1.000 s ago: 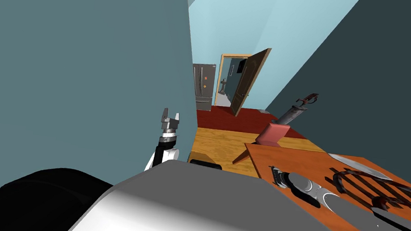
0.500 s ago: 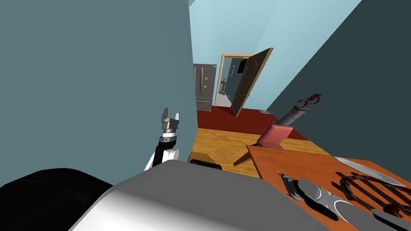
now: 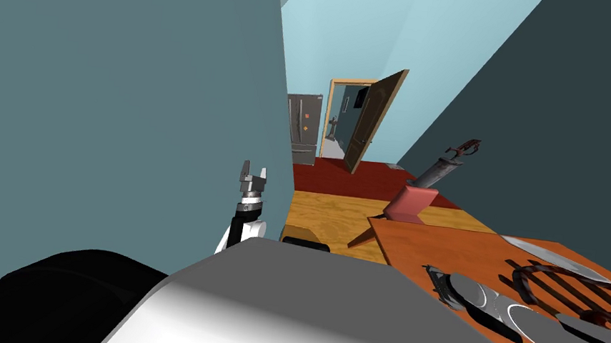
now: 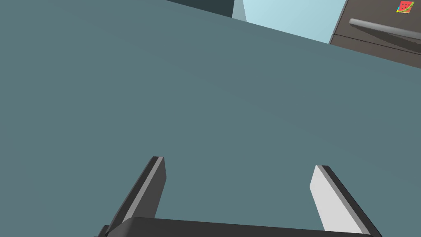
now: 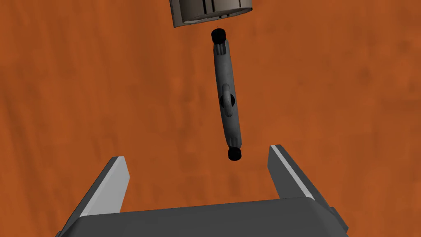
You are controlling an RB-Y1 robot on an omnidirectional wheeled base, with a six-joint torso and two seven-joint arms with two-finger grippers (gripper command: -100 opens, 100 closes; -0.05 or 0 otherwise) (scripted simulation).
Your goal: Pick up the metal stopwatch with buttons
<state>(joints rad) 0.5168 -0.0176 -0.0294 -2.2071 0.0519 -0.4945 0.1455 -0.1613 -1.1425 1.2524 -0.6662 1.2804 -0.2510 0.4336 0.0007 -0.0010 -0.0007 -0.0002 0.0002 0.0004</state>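
Two spread right tool (image 5: 196, 152) fingers; wrist view catches stopwatch (image 5: 226, 94) edge-on ahead.

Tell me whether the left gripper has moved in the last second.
No. In the head view the left gripper stays just left of the edge of the grey-blue wall, fingers open.

Table (image 5: 82, 82) before me: orange-brown wood | on it: grey stopwatch (image 5: 226, 94), edge-on, black buttons at both ends | grey ribbed object (image 5: 209, 10) just beyond, apart | silver blade (image 3: 546, 252) beside dark slatted rack (image 3: 571, 286)
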